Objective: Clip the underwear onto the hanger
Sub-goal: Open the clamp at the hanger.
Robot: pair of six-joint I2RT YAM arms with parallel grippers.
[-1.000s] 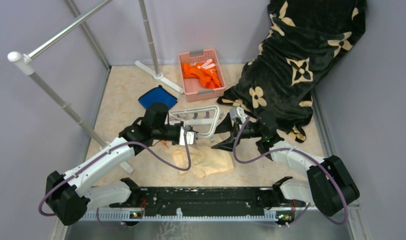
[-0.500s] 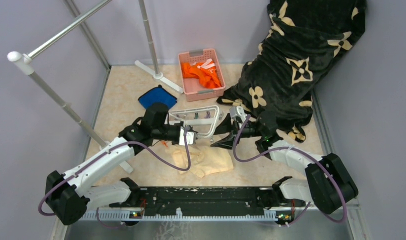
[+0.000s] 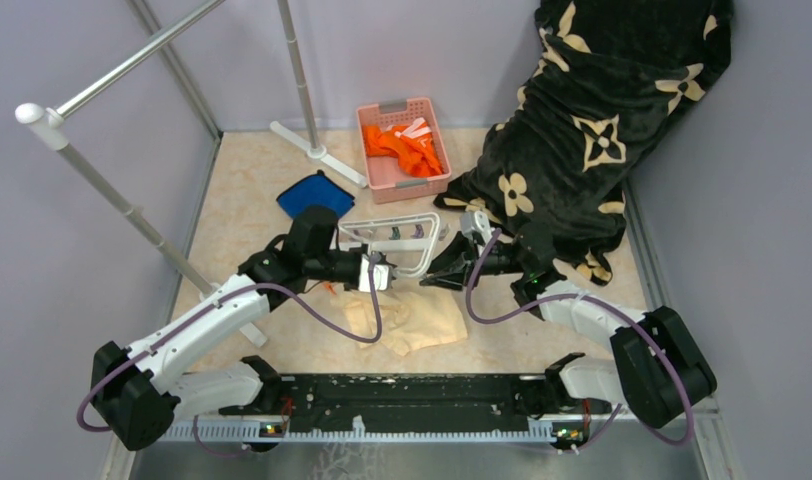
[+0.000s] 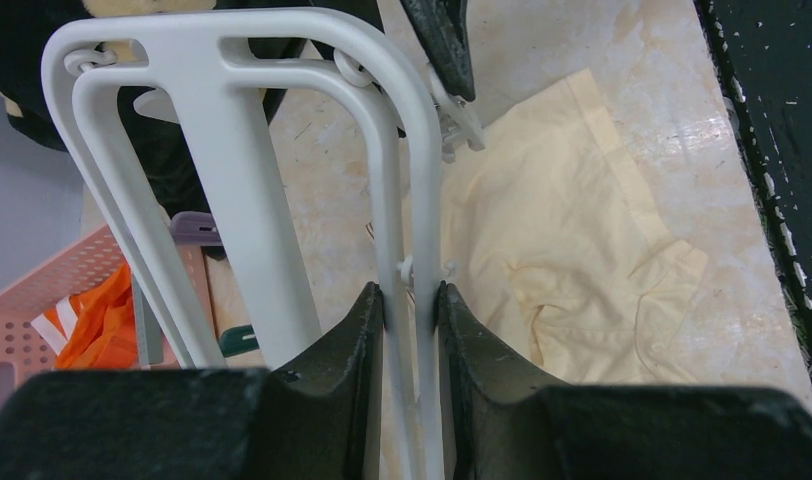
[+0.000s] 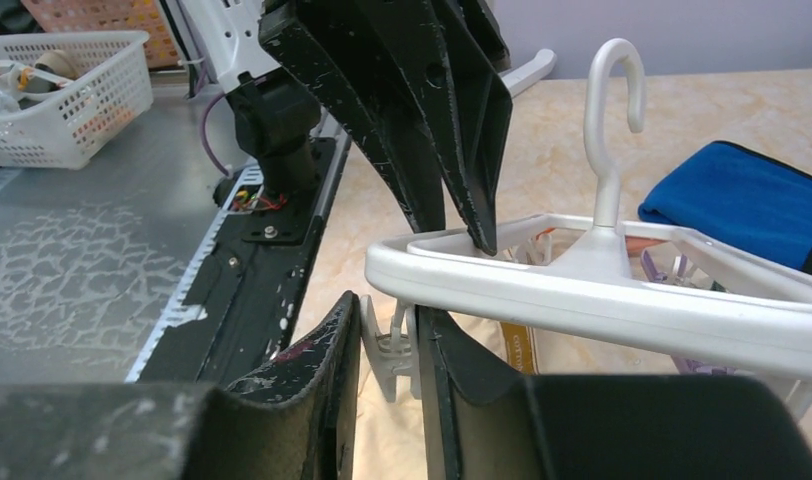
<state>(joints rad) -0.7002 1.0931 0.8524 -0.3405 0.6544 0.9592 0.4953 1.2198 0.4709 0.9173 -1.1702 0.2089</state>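
The white hanger [image 3: 402,236] is held level above the table, and my left gripper [image 3: 382,272] is shut on two of its thin side bars [image 4: 410,295]. The pale underwear [image 3: 407,318] lies flat on the table just below it, with nothing gripping it. My right gripper [image 3: 434,275] comes in from the right under the frame's near edge. Its jaws [image 5: 387,310] press both sides of a small white clip [image 5: 392,350] dangling from the hanger [image 5: 602,290]. Under the clip the underwear's label [image 5: 527,350] shows.
A pink basket [image 3: 382,172] of orange clothes stands at the back, with a blue folded cloth [image 3: 315,195] to its left. A black floral blanket [image 3: 582,130] fills the back right. The grey rack pole [image 3: 112,200] slants across the left side.
My right gripper's jaws have narrowed from wide apart to pressing on the dangling clip. The left gripper and the hanger have stayed where they were.
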